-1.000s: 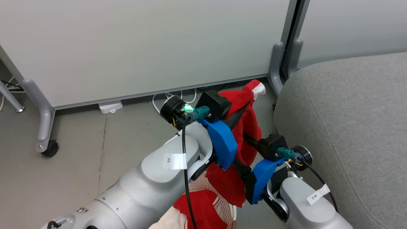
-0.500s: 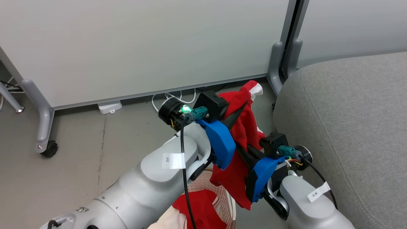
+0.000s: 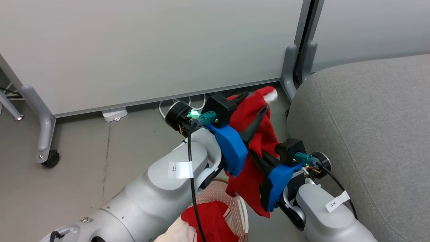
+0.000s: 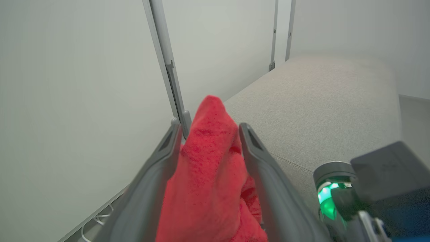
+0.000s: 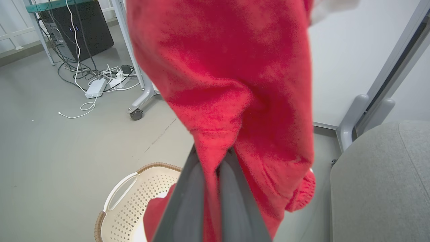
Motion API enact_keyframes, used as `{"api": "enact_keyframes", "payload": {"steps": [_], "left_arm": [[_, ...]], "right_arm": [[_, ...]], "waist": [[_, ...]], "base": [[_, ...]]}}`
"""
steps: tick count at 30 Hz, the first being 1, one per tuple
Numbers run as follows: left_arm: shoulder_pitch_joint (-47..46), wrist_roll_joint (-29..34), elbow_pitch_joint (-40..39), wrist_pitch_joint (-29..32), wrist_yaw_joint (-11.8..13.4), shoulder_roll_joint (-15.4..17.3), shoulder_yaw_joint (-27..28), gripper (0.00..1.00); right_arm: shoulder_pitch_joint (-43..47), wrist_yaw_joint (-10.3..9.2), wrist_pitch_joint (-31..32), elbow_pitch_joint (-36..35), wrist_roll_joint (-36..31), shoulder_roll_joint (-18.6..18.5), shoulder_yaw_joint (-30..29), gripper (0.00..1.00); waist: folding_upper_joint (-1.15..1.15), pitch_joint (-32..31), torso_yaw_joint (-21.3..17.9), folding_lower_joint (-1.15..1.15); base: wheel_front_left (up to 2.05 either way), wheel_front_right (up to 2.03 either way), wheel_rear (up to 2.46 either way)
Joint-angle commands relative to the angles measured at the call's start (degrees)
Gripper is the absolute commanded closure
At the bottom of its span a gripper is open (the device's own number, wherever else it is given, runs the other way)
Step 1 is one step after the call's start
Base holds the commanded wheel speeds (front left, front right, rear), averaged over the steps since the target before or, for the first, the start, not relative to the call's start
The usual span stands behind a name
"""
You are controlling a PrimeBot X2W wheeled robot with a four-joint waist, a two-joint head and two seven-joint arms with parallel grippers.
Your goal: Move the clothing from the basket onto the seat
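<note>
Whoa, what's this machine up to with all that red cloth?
The robot is moving laundry from a basket to the grey seat beside it. One red garment hangs in the air above the basket. The right gripper is shut on its lower part, while the left gripper has its fingers open with a fold of the cloth between them. A second red piece lies in the basket. The lifted garment has not yet reached the seat.

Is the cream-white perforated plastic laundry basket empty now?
No, in the head view a crumpled bright-red fabric garment lies inside the basket.
</note>
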Motion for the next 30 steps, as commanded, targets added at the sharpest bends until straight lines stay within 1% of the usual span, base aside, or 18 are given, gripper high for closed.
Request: {"api": "enact_keyframes", "payload": {"steps": [1, 4, 6, 10, 14, 18, 21, 26, 30], "left_arm": [[-0.2, -0.2, -0.1, -0.6, 0.3, 0.0, 0.4, 0.0], [0.9, 0.6, -0.4, -1.2, 1.1, 0.0, 1.9, 0.0], [2.1, 1.8, -1.9, -1.4, 1.6, 0.8, 3.9, 0.0], [7.7, 7.5, -9.2, -1.4, 3.3, 4.2, 11.2, 0.0], [15.9, 14.6, -17.8, -1.4, 3.6, 7.5, 18.5, 0.0], [25.2, 21.5, -24.4, -1.4, 2.7, 10.3, 25.3, 0.0], [31.0, 25.2, -27.6, -1.4, 1.4, 11.0, 30.4, 0.0], [39.6, 30.2, -31.5, -1.4, -0.2, 10.7, 38.1, 0.0], [45.4, 33.3, -34.5, -1.4, -1.0, 9.0, 44.4, 0.0]], "right_arm": [[-0.7, 0.01, -0.3, 0.1, 0.1, -0.1, 0.1, 1.0], [-0.9, 0.01, -0.4, 0.2, -0.1, -0.1, 0.1, 1.0], [-1.1, 0.01, -0.5, 0.1, -0.5, -0.1, -0.2, 1.0], [-1.5, 0.01, -0.5, -0.1, -1.2, -0.1, -1.9, 1.0], [-1.5, 0.01, -0.5, -1.1, -2.7, -0.1, -4.5, 1.0], [-0.9, 0.01, -0.6, -2.7, -4.6, -0.1, -7.8, 1.0], [-0.2, 0.01, -0.6, -3.8, -5.9, -0.1, -9.9, 1.0], [1.1, 0.01, -0.6, -5.3, -7.9, -0.1, -12.3, 1.0], [1.8, 0.01, -0.6, -6.3, -8.6, -0.1, -13.4, 1.0]], "waist": [[0.0, -0.1, 0.0, 0.0], [0.0, -0.2, -0.1, 0.0], [0.0, -0.1, -0.1, 0.0], [0.0, 0.6, 0.1, 0.0], [0.0, 1.3, 0.3, 0.0], [0.0, 1.9, 0.5, 0.0], [0.0, 2.2, 0.6, 0.0], [0.0, 2.2, 0.7, 0.0], [0.0, 1.8, 0.7, 0.0]], "base": [[0.0, 0.0, 0.0], [0.0, 0.0, 0.0], [0.0, 0.0, 0.0], [0.0, 0.0, 0.0], [0.0, 0.0, 0.0], [0.0, 0.0, 0.0], [0.0, 0.0, 0.0], [0.0, 0.0, 0.0], [0.0, 0.0, 0.0]]}}
